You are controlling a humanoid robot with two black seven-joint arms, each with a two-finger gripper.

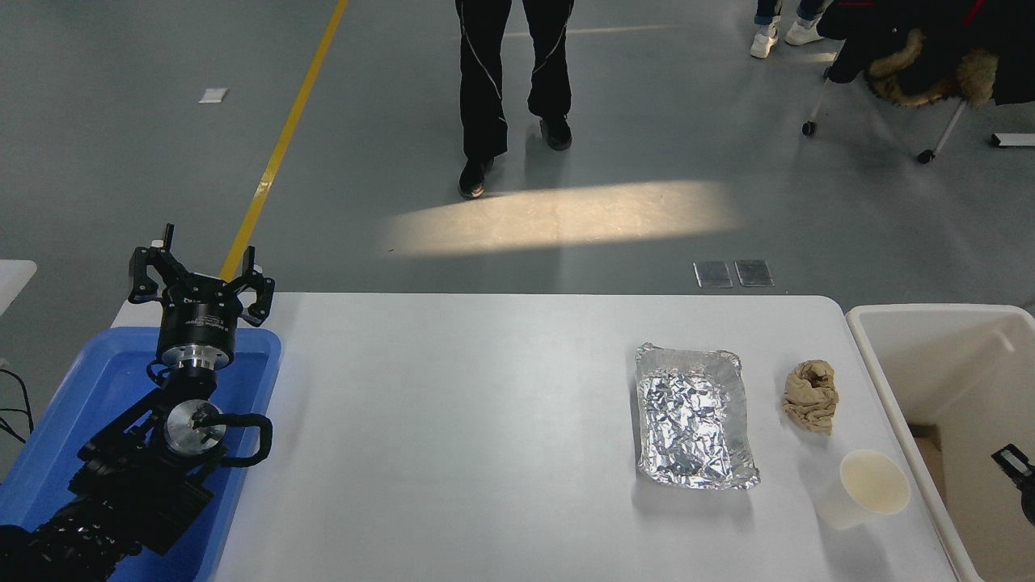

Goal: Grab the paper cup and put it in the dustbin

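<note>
You should pinch the light, easily crushed paper cup (865, 489) gently across its rim, though the right gripper (1017, 470) shows too little to tell its state.

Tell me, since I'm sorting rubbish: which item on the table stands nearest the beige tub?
The small white paper cup, beside the beige plastic tub; foil tray and paper wad lie farther.

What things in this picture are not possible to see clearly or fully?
- Right gripper, head view: only a small black part shows at the right edge, so open or shut is unknown.
- Dustbin: its right side and near end are cut off by the picture's edges.
- Blue tray: the parked left arm covers most of its inside.
- Person at the top: only legs show.
- Paper cup: its base is hidden behind its own rim.
</note>
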